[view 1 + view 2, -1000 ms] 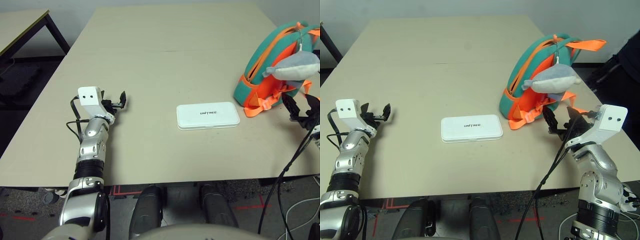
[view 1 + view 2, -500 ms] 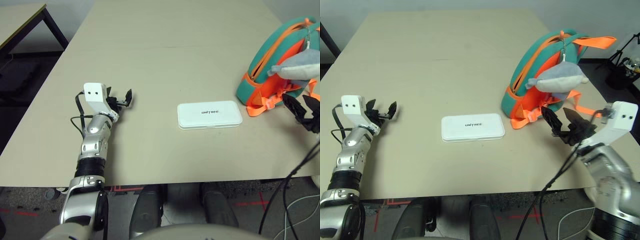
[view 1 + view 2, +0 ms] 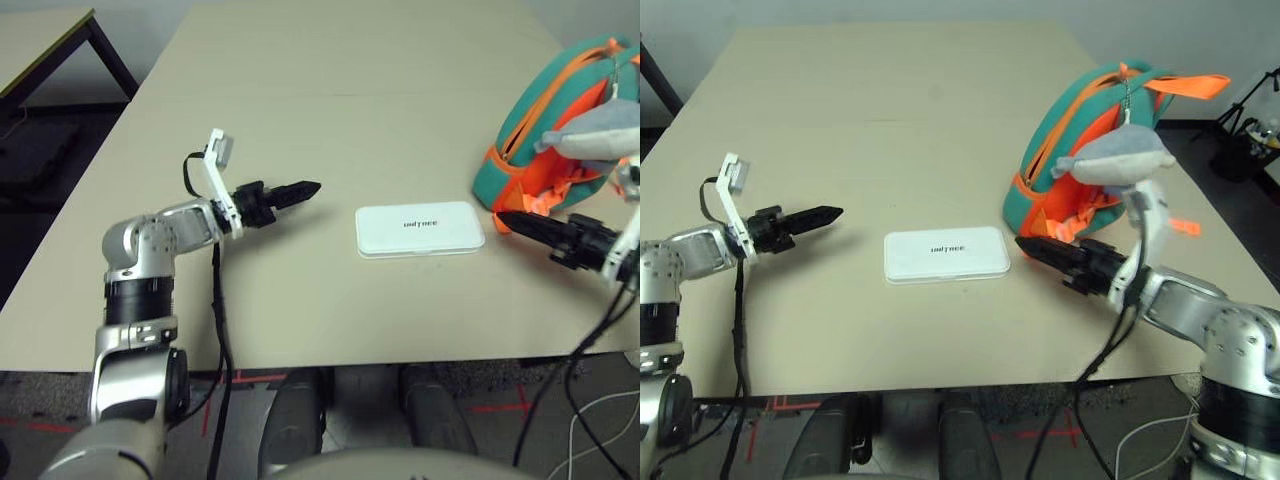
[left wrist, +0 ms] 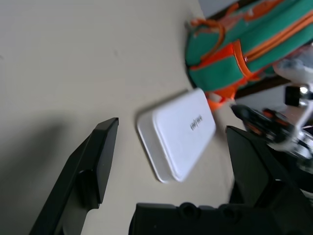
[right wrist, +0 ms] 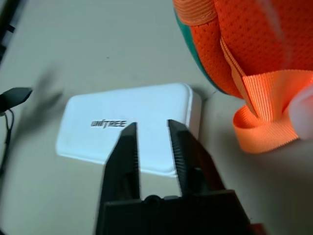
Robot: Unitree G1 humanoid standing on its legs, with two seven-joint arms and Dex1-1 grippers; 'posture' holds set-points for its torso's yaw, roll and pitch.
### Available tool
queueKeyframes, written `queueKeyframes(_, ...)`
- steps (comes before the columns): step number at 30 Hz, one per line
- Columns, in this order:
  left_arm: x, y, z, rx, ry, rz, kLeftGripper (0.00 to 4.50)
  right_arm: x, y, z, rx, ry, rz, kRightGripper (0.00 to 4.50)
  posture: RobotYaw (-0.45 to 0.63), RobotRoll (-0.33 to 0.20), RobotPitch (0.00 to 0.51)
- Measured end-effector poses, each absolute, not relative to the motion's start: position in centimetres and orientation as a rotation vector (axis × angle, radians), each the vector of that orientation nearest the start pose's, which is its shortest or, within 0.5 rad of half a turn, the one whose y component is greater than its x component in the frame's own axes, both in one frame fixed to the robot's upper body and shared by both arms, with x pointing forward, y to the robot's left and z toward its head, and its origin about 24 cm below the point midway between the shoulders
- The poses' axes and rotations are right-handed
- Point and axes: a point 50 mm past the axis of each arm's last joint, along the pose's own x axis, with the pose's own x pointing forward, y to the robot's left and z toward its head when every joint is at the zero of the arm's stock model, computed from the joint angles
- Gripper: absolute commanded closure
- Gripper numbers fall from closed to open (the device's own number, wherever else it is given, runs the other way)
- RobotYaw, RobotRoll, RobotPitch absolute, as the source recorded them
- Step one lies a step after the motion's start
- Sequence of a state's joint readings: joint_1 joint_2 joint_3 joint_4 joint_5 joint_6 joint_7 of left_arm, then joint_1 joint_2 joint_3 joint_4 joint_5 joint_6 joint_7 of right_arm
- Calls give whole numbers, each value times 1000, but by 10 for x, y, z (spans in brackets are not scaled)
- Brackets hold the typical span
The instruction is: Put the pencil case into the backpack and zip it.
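Nothing of the job is done yet, by the look of it. The one white pencil case [image 3: 419, 229] lies flat on the counter [image 3: 330, 120], held by neither tool, just beside the one teal and orange backpack [image 3: 556, 120], which stands on the robot's right with its orange zipper parted and a single grey plush shark [image 3: 1112, 158] hanging on its front. The left tool [image 4: 171, 161] points at the case from the left, fingers spread wide and empty. The right tool [image 5: 152, 142] hovers at the case's right end, fingers drawn close but not touching, holding nothing. Picking up, stowing and zipping all remain.
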State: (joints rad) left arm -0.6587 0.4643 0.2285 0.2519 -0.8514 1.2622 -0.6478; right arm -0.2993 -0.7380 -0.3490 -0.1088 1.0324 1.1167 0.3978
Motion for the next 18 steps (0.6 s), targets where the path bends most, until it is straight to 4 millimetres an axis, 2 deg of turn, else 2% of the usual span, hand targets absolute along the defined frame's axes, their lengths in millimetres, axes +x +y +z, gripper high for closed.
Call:
queueKeyframes(2, 316, 173, 135, -671, 647, -915, 0, 268, -247, 149, 341, 455, 533, 4487, 48, 0, 111)
queueKeyframes(5, 315, 168, 123, -694, 736, -918, 0, 271, -242, 138, 287, 503, 498, 4487, 44, 0, 116)
queueKeyframes(9, 316, 163, 116, -704, 792, -920, 0, 276, -244, 133, 233, 475, 398, 4487, 35, 0, 120)
queueKeyframes(18, 316, 152, 109, -699, 860, -951, 0, 280, -239, 131, 191, 425, 347, 4487, 19, 0, 127)
